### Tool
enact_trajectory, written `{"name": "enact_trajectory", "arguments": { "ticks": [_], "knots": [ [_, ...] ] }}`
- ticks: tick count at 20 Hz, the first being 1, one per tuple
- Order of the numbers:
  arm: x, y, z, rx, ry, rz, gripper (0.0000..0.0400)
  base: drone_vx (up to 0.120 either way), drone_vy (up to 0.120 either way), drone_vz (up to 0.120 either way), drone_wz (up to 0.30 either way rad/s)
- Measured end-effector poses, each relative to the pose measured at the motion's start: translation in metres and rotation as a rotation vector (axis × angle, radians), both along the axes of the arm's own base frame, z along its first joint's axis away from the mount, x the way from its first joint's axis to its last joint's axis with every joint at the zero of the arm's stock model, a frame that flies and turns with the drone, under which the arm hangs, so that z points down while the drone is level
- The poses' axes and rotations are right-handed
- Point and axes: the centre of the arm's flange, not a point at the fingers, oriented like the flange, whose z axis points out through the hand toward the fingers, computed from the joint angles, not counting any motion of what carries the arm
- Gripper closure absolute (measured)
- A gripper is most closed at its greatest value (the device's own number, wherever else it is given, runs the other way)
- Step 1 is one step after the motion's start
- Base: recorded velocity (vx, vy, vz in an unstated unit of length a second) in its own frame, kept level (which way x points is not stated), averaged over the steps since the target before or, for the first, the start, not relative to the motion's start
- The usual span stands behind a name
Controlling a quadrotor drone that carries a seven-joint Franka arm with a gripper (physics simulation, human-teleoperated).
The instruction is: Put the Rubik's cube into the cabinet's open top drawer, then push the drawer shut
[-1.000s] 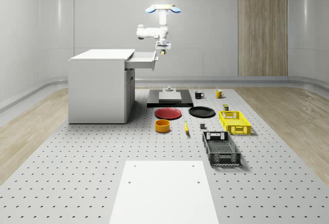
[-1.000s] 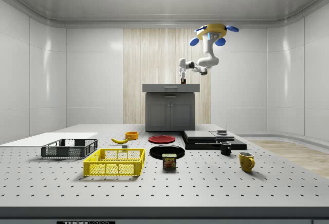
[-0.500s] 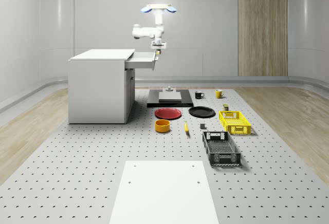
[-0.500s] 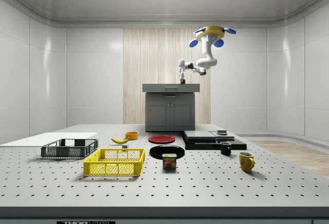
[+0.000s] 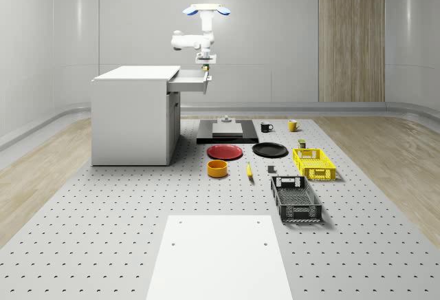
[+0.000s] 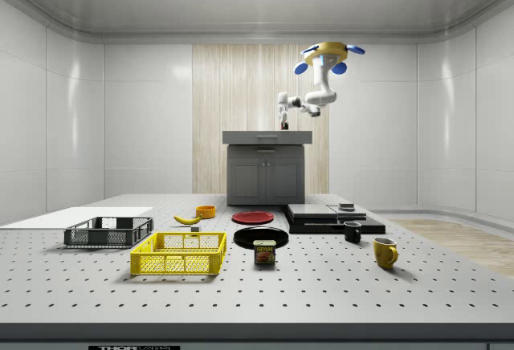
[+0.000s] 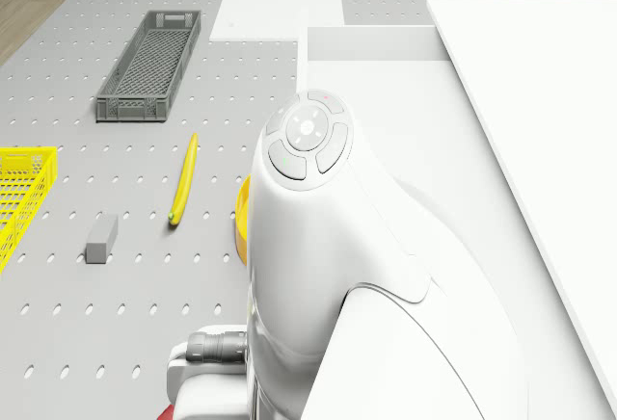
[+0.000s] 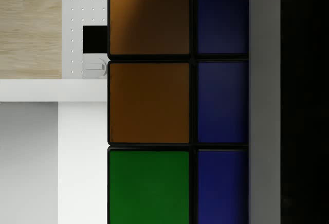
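Gripping the orange, green and blue Rubik's cube [image 8: 175, 106], your two-finger gripper [image 5: 204, 67] hangs just above the outer end of the white cabinet's open top drawer [image 5: 191, 82], with the blue-rotored drone [image 5: 205, 10] hovering above it. Watch the margin: the cube sits near the drawer's front lip, so letting go here could bounce it off the rim onto the perforated grey floor [image 5: 103, 210] below. Any drone sway would worsen that. The white arm [image 7: 337, 275] also blocks the drone view, so judge the drop from the wrist view.
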Motion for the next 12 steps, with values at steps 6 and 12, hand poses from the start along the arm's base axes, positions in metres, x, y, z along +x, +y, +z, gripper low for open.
{"name": "enact_trajectory", "arguments": {
  "ticks": [6,12],
  "knots": [
    [0.0,0.0,0.0,0.0,0.0,0.0,0.0075,0.0,-0.12,0.0,0.0],
    [0.0,0.0,0.0,0.0,0.0,0.0,0.0075,0.0,-0.12,0.0,0.0]
  ]
}}
